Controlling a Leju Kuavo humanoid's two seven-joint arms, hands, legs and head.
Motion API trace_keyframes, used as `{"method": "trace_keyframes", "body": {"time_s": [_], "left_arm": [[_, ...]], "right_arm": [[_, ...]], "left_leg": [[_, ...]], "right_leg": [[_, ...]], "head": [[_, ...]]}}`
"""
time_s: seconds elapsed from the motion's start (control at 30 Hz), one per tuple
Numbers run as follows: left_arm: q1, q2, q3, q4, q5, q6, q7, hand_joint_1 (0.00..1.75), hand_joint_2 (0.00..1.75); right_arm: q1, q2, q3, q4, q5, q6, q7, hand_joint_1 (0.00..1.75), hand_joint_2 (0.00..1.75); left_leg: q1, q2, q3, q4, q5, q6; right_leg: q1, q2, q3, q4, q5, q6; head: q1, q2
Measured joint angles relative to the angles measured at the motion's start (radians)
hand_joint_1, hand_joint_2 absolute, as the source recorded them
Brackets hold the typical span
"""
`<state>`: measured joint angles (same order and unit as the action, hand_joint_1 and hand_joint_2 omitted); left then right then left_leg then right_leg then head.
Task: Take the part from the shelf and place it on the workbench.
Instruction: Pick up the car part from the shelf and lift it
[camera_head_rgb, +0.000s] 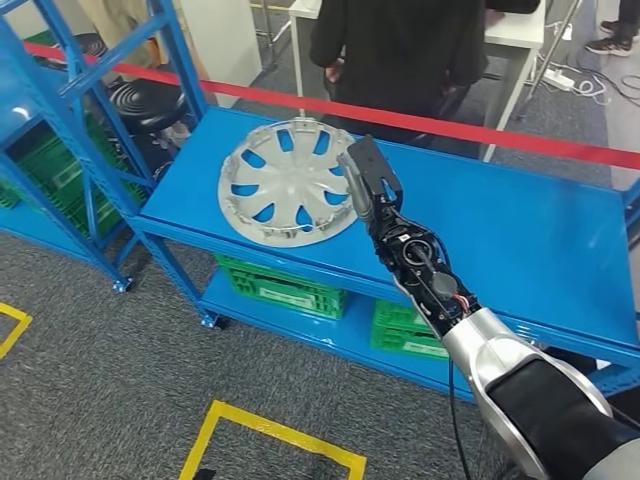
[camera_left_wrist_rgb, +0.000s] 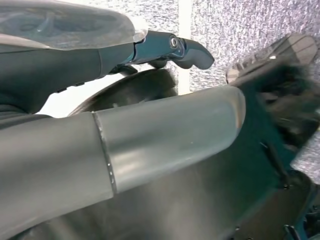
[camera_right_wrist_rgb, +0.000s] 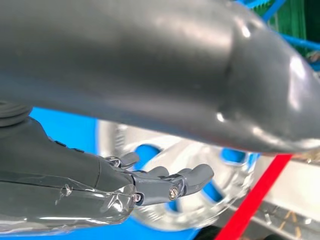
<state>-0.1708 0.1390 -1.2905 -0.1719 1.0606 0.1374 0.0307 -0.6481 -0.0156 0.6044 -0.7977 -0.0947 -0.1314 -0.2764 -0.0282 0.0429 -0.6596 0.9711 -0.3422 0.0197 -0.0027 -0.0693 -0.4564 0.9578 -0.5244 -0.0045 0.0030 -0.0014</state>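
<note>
Right hand (camera_head_rgb: 367, 178) reaching forward from a stretched silver arm, fingers (camera_right_wrist_rgb: 188, 178) extended and apart, holding nothing, just at the near right edge of one silver hubcap (camera_head_rgb: 287, 181). Hubcap lying flat on the blue shelf (camera_head_rgb: 513, 235). Left hand (camera_left_wrist_rgb: 177, 49) empty too, fingers loosely straight. Beyond: one red tape (camera_head_rgb: 468, 128), two people (camera_head_rgb: 400, 50). Below: two green crates (camera_head_rgb: 283, 288).

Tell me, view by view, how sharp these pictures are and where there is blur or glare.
Head view: sharp and evenly lit, the hubcap and right hand crisp on the blue shelf. Left wrist view: soft, the dark parts on the picture's right smeared, the speckled floor washed pale. Right wrist view: the hubcap is out of focus behind sharper fingers; highlights glint on the thumb.
</note>
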Motion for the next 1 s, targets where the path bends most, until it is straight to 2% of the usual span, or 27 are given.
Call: {"method": "trace_keyframes", "body": {"time_s": [0.03, 0.1, 0.13, 0.17, 0.2, 0.23, 0.27, 0.3, 0.33, 0.37, 0.4, 0.43, 0.47, 0.5, 0.53, 0.63, 0.7, 0.73, 0.8, 0.83, 0.87, 0.9, 0.93, 0.97, 1.0], "left_arm": [[-0.001, 0.000, 0.000, 0.000, 0.000, 0.000, 0.000, 0.00, 0.00], [-0.003, -0.001, 0.000, 0.000, -0.001, -0.002, 0.000, 0.00, 0.00], [-0.002, -0.002, 0.000, 0.000, -0.001, -0.002, 0.000, 0.00, 0.00], [-0.002, -0.003, 0.000, 0.000, -0.002, -0.002, 0.000, 0.00, 0.00], [-0.003, -0.004, 0.000, 0.000, -0.002, -0.003, 0.000, 0.00, 0.00], [-0.004, -0.005, 0.000, 0.000, -0.002, -0.003, 0.000, 0.00, 0.00], [-0.005, -0.007, 0.000, 0.000, -0.003, -0.005, 0.000, 0.00, 0.00], [-0.005, -0.008, 0.000, 0.000, -0.004, -0.008, -0.001, 0.00, 0.00], [-0.005, -0.009, 0.000, 0.000, -0.004, -0.011, -0.002, 0.00, 0.00], [-0.004, -0.010, 0.000, 0.000, -0.005, -0.015, -0.003, 0.00, 0.00], [-0.004, -0.010, 0.000, 0.000, -0.005, -0.019, -0.004, 0.00, 0.00], [-0.004, -0.010, 0.000, 0.000, -0.006, -0.023, -0.005, 0.00, 0.00], [-0.004, -0.010, 0.000, 0.000, -0.006, -0.026, -0.006, 0.00, 0.00], [-0.004, -0.009, 0.000, 0.000, -0.006, -0.028, -0.007, 0.00, 0.00], [-0.005, -0.008, 0.000, 0.000, -0.007, -0.029, -0.008, 0.00, 0.00], [-0.004, -0.004, 0.000, 0.000, -0.010, -0.031, -0.012, 0.00, 0.00], [-0.004, -0.002, 0.000, 0.000, -0.010, -0.031, -0.013, 0.00, 0.00], [-0.004, -0.002, 0.000, 0.000, -0.010, -0.031, -0.013, 0.00, 0.00], [-0.007, -0.002, 0.000, 0.000, -0.011, -0.027, -0.014, 0.00, 0.00], [-0.008, -0.001, 0.000, 0.000, -0.012, -0.023, -0.014, 0.00, 0.00], [-0.009, -0.001, 0.000, 0.000, -0.012, -0.019, -0.014, 0.00, 0.00], [-0.009, -0.001, 0.000, 0.000, -0.011, -0.015, -0.013, 0.00, 0.00], [-0.008, -0.001, 0.000, 0.000, -0.011, -0.013, -0.012, 0.00, 0.00], [-0.006, -0.001, 0.000, 0.000, -0.011, -0.012, -0.010, 0.00, 0.00], [-0.005, -0.001, 0.000, 0.000, -0.011, -0.012, -0.008, 0.00, 0.00]], "right_arm": [[-0.002, 0.000, 0.000, -0.002, 0.001, 0.000, 0.001, 0.00, 0.00], [-0.003, 0.000, 0.001, -0.004, 0.004, 0.002, 0.004, 0.00, 0.00], [-0.003, 0.000, 0.001, -0.006, 0.005, 0.002, 0.004, 0.00, 0.00], [-0.004, 0.000, 0.000, -0.008, 0.006, 0.002, 0.003, 0.00, 0.00], [-0.005, -0.001, -0.001, -0.009, 0.006, 0.001, 0.001, 0.00, 0.00], [-0.003, -0.002, -0.002, -0.009, 0.004, 0.000, -0.001, 0.00, 0.00], [0.000, -0.003, -0.003, -0.009, 0.002, -0.001, -0.004, 0.00, 0.00], [0.005, -0.005, -0.004, -0.009, -0.001, -0.001, -0.005, 0.00, 0.00], [0.010, -0.006, -0.005, -0.009, -0.002, 0.000, -0.006, 0.00, 0.00], [0.013, -0.007, -0.007, -0.008, -0.002, 0.000, -0.008, 0.00, 0.00], [0.014, -0.008, -0.008, -0.008, -0.002, 0.000, -0.009, 0.00, 0.00], [0.013, -0.009, -0.010, -0.008, -0.002, 0.000, -0.012, 0.00, 0.00], [0.012, -0.009, -0.011, -0.009, -0.002, 0.000, -0.014, 0.00, 0.00], [0.011, -0.010, -0.012, -0.009, -0.002, 0.000, -0.015, 0.00, 0.00], [0.011, -0.010, -0.013, -0.010, -0.002, 0.000, -0.016, 0.00, 0.00], [0.012, -0.010, -0.016, -0.013, -0.002, 0.000, -0.017, 0.00, 0.00], [0.009, -0.010, -0.020, -0.016, -0.002, 0.000, -0.019, 0.00, 0.00], [0.009, -0.010, -0.022, -0.018, -0.002, 0.000, -0.019, 0.00, 0.00], [0.009, -0.010, -0.023, -0.019, -0.002, 0.002, -0.020, 0.00, 0.00], [0.011, -0.010, -0.023, -0.019, -0.002, 0.002, -0.020, 0.00, 0.00], [0.013, -0.010, -0.023, -0.019, -0.002, 0.002, -0.020, 0.00, 0.00], [0.014, -0.010, -0.023, -0.019, -0.002, 0.002, -0.019, 0.00, 0.00], [0.014, -0.010, -0.023, -0.019, -0.001, 0.002, -0.017, 0.00, 0.00], [0.014, -0.010, -0.023, -0.019, 0.001, 0.003, -0.014, 0.00, 0.00], [0.013, -0.010, -0.023, -0.020, 0.004, 0.003, -0.009, 0.00, 0.00]], "left_leg": [[-0.006, 0.006, 0.011, -0.022, -0.002, 0.005], [-0.006, -0.010, 0.016, -0.031, -0.007, 0.011], [-0.004, -0.019, 0.021, -0.037, -0.007, 0.013], [0.000, -0.027, 0.026, -0.044, -0.007, 0.017], [0.004, -0.033, 0.032, -0.051, -0.007, 0.021], [0.005, -0.039, 0.036, -0.053, -0.008, 0.024], [0.005, -0.045, 0.039, -0.053, -0.011, 0.028], [0.006, -0.052, 0.041, -0.052, -0.015, 0.030], [0.006, -0.060, 0.044, -0.051, -0.019, 0.031], [0.006, -0.068, 0.047, -0.048, -0.026, 0.031], [0.007, -0.075, 0.052, -0.043, -0.033, 0.029], [0.008, -0.081, 0.056, -0.036, -0.042, 0.026], [0.007, -0.085, 0.058, -0.025, -0.051, 0.021], [0.006, -0.087, 0.058, -0.015, -0.060, 0.017], [0.006, -0.089, 0.057, -0.009, -0.067, 0.013], [0.004, -0.088, 0.059, -0.002, -0.080, 0.003], [0.005, -0.075, 0.040, 0.052, -0.100, -0.009], [0.009, -0.067, 0.010, 0.110, -0.119, -0.016], [0.017, -0.059, -0.080, 0.249, -0.155, -0.026], [0.019, -0.058, -0.117, 0.290, -0.153, -0.029], [0.021, -0.056, -0.136, 0.291, -0.130, -0.029], [0.023, -0.055, -0.134, 0.249, -0.086, -0.029], [0.024, -0.052, -0.115, 0.176, -0.031, -0.029], [0.023, -0.048, -0.090, 0.107, 0.009, -0.029], [0.022, -0.046, -0.069, 0.051, 0.034, -0.027]], "right_leg": [[0.002, -0.008, 0.002, -0.002, -0.004, 0.004], [0.006, -0.023, 0.009, -0.010, -0.011, 0.014], [0.005, -0.018, 0.014, -0.007, -0.019, 0.018], [0.005, -0.001, 0.010, 0.014, -0.034, 0.021], [0.004, 0.022, -0.006, 0.058, -0.058, 0.025], [0.003, 0.047, -0.036, 0.125, -0.088, 0.027], [0.002, 0.061, -0.078, 0.202, -0.117, 0.030], [0.002, 0.066, -0.116, 0.266, -0.133, 0.034], [0.001, 0.067, -0.143, 0.300, -0.130, 0.037], [-0.001, 0.067, -0.153, 0.295, -0.106, 0.040], [-0.004, 0.067, -0.143, 0.249, -0.064, 0.043], [-0.007, 0.069, -0.121, 0.181, -0.018, 0.044], [-0.008, 0.072, -0.096, 0.113, 0.011, 0.043], [-0.009, 0.075, -0.078, 0.064, 0.027, 0.038], [-0.008, 0.078, -0.068, 0.037, 0.027, 0.031], [-0.010, 0.078, -0.052, 0.025, 0.017, 0.009], [-0.017, 0.075, -0.026, 0.016, 0.017, 0.001], [-0.019, 0.073, -0.013, 0.012, 0.016, -0.001], [-0.020, 0.072, 0.007, 0.008, 0.006, -0.001], [-0.021, 0.071, 0.017, 0.006, -0.003, 0.000], [-0.022, 0.072, 0.029, 0.005, -0.014, 0.002], [-0.024, 0.072, 0.043, 0.005, -0.027, 0.005], [-0.026, 0.072, 0.059, 0.004, -0.041, 0.009], [-0.025, 0.073, 0.069, 0.003, -0.055, 0.014], [-0.023, 0.073, 0.077, 0.001, -0.068, 0.020]], "head": [[0.001, 0.000], [0.002, 0.000], [0.004, 0.000], [0.008, 0.000], [0.013, 0.000], [0.018, 0.000], [0.022, 0.000], [0.025, 0.000], [0.028, 0.000], [0.031, 0.000], [0.035, 0.000], [0.038, 0.000], [0.041, 0.000], [0.040, 0.000], [0.038, 0.000], [0.029, 0.000], [0.021, 0.000], [0.016, 0.000], [0.005, 0.000], [0.004, 0.000], [0.003, 0.000], [0.002, 0.000], [0.001, 0.000], [0.000, 0.000], [-0.004, 0.000]]}}
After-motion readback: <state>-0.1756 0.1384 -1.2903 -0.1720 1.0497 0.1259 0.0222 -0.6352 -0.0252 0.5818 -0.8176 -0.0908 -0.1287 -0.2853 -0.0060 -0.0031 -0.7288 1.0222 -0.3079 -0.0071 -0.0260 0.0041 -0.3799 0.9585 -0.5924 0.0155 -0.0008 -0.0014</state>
